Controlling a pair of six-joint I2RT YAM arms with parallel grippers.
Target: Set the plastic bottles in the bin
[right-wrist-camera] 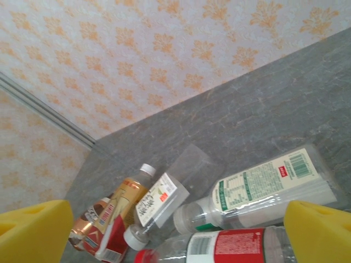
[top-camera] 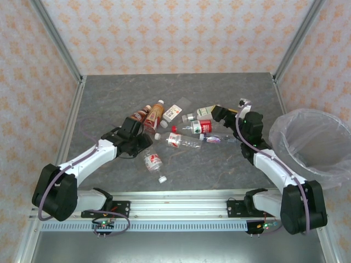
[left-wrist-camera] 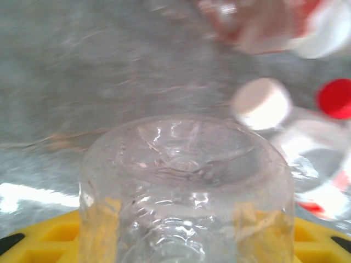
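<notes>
The left gripper (top-camera: 135,131) lies low on the grey, stone-patterned worktop (top-camera: 164,87) at the left edge of the plastic bottles (top-camera: 198,127). In its wrist view the ribbed, glassy base of a clear bottle (left-wrist-camera: 184,181) stands end-on between the yellow, honeycomb-textured fingers (left-wrist-camera: 44,238). The fingers clamp it. Behind it, a white cap (left-wrist-camera: 262,103) and a red cap (left-wrist-camera: 335,97) are blurred.

The right gripper (top-camera: 219,114) is at the heap's right edge, spread wide, and its smooth yellow fingers (right-wrist-camera: 35,230) hold nothing. Below it lie a crushed bottle with a white, green-printed label (right-wrist-camera: 263,189), a flat clear one with a paper label (right-wrist-camera: 164,200), brown-and-red labelled ones (right-wrist-camera: 104,219), and a red-labelled one (right-wrist-camera: 230,246) cut by the frame's bottom edge.

The left gripper's bottle is red-labelled, its cap towards the arm bases. All the other bottles seen rest on their sides on the worktop. The round bin (top-camera: 277,134), lined with a crinkled translucent bag, stands at the right, its far side cropped; what it holds cannot be made out.
</notes>
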